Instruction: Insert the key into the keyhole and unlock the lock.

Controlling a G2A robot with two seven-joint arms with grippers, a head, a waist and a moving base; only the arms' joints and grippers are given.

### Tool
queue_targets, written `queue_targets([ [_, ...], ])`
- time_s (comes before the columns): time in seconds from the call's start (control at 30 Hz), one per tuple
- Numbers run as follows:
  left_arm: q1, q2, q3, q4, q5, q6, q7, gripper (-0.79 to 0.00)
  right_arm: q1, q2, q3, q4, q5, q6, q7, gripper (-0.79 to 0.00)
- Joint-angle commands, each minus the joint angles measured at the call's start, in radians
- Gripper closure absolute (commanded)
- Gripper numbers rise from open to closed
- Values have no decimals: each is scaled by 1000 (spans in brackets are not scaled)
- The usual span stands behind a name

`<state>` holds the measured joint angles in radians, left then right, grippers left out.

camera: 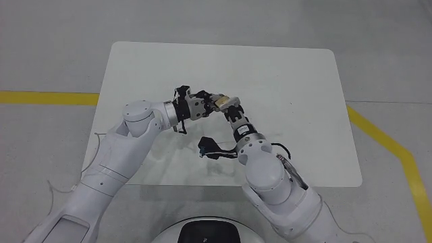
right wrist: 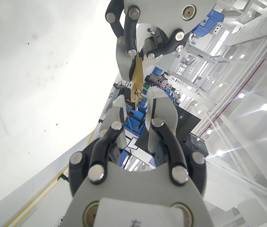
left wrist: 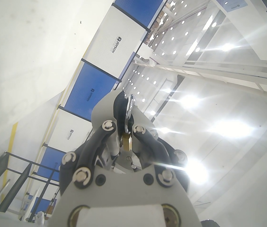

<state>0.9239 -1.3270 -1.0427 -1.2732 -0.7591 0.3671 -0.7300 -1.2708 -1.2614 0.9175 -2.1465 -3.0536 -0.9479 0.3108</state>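
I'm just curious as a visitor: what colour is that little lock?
Golden, like brass; the lock shows best in the right wrist view.

Logo lettering stands on the blue and white wall panels (left wrist: 116, 45).

The padlock (right wrist: 137, 79) is gleaming as smooth brass, the key (right wrist: 136, 101) is shining as bare metal, the surface (camera: 290, 88) is looking matt white.

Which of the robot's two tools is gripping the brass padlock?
The left tool, shut on the padlock. The right tool is open, its fingers apart on either side of the key sticking out of the padlock.
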Motion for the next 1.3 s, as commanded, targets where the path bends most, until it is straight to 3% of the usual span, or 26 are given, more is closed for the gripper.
queue_targets([
  [0.0, -1, 0, 0, 2, 1, 1, -2, 0, -10, 0, 7, -9, 11, 17, -12, -366],
  [0.2, -4, 1, -3, 5, 8, -17, -5, 0, -44, 5, 45, -33, 22, 50, -43, -363],
  [0.33, -5, 6, -18, -1, 70, -114, 4, 0, -84, 10, 99, -72, 104, 131, -113, -376],
  [0.37, -3, 7, -24, -1, 84, -142, 5, 0, -102, 11, 133, -81, 160, 184, -147, -428],
  [0.4, 0, 9, -31, -2, 93, -166, 3, 0, -124, 12, 174, -82, 215, 239, -172, -643],
  [0.43, 2, 10, -37, -3, 100, -187, 0, 0, -148, 14, 214, -81, 274, 293, -204, -785],
  [0.57, 12, 15, -64, -10, 105, -252, -15, 0, -246, 16, 386, -28, 592, 503, -371, -785],
  [0.63, 16, 17, -73, -12, 104, -275, -24, 0, -275, 18, 455, 20, 754, 548, -488, -785],
  [1.0, 12, 22, -76, -7, 160, -276, -13, 0, -275, 18, 455, 20, 754, 548, -488, -785],
  [1.03, 20, 21, -77, -14, 158, -278, -2, 0, -275, 18, 452, 20, 774, 553, -501, -493],
  [1.1, 29, 21, -80, -26, 146, -277, 5, 0, -269, 11, 448, 70, 1026, 554, -665, 0],
  [1.27, 40, 15, -92, -23, 35, -266, -20, 0, -176, 4, 454, 303, 1482, 382, -923, 0],
])
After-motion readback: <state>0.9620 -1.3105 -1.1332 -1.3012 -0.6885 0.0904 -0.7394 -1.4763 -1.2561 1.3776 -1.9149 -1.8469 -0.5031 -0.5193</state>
